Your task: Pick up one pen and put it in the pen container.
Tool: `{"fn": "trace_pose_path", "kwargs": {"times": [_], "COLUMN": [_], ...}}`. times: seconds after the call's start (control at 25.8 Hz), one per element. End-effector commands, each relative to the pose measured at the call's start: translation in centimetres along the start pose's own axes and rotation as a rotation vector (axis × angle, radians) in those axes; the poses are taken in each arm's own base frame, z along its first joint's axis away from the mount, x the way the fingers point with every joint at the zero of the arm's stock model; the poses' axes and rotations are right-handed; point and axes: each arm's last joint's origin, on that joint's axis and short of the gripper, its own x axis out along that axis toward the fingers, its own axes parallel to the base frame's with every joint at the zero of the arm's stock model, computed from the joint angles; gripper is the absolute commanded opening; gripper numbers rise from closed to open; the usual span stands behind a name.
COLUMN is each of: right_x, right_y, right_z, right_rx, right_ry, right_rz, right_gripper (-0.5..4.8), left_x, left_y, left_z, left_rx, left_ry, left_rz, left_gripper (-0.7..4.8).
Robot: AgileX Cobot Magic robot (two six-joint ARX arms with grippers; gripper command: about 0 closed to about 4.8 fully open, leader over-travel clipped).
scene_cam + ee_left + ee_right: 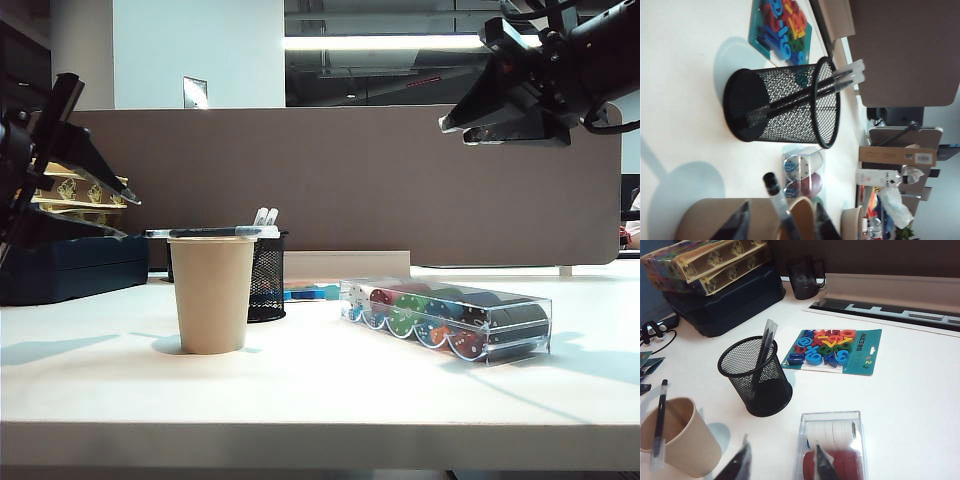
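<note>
A white table [330,385] carried a tan paper cup [211,294] near its front edge, toward the left end. The pen [205,232], slim and black with pale ends, lay flat across the cup's rim, sticking out past both sides. Just behind the cup, and slightly toward the table's middle, stood the pen container [266,277], a black wire-mesh cylinder, upright. Two white-tipped pens [265,216] leaned inside it, their tips rising above its rim. From the front the cup hid part of the container.

A clear plastic case of coloured chips [449,319] lay right of centre, well apart from the cup. A teal pack of coloured magnetic numbers [829,350] lay flat behind the container, toward the table's back edge. At the back left corner sat a dark blue box [78,266] with patterned boxes [705,261] stacked on it.

The left gripper [781,224] hung to the left of the cup, its fingers partly open, gripping nothing. The right gripper [478,128] was raised high over the right half of the table, above the chip case, its fingers partly open and empty.
</note>
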Motion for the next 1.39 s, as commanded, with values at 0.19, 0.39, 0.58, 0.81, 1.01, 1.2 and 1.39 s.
{"fn": "trace_pose_path", "kwargs": {"times": [0.19, 0.39, 0.58, 0.81, 1.01, 1.2, 1.39], "right_x": [0.0, 0.0, 0.1, 0.0, 0.0, 0.1, 0.1], "right_y": [0.1, 0.1, 0.1, 0.1, 0.1, 0.1, 0.1], "right_z": [0.3, 0.3, 0.3, 0.3, 0.3, 0.2, 0.1], "right_rx": [-0.014, -0.014, -0.012, -0.011, -0.010, -0.012, -0.010], "right_ry": [-0.019, -0.019, -0.016, -0.013, -0.013, -0.003, 0.003], "right_rz": [0.007, 0.007, 0.007, 0.007, 0.007, 0.005, 0.002], "right_gripper": [1.58, 1.58, 1.58, 1.58, 1.58, 1.58, 1.58], "left_x": [1.4, 1.9, 2.2, 2.8, 3.2, 3.5, 3.5], "left_y": [-0.5, -0.5, -0.2, 0.0, 0.2, 0.0, 0.0], "left_z": [0.0, -0.7, -0.7, -0.6, -0.4, -0.2, -0.2], "left_rx": [-0.028, -0.037, -0.041, -0.046, -0.075, -0.078, -0.078], "left_ry": [0.052, 0.070, 0.070, 0.061, 0.049, 0.032, 0.027], "left_rz": [-0.028, -0.021, -0.012, -0.003, -0.026, -0.046, -0.045], "left_gripper": [1.94, 1.94, 1.94, 1.93, 1.93, 1.93, 1.93]}}
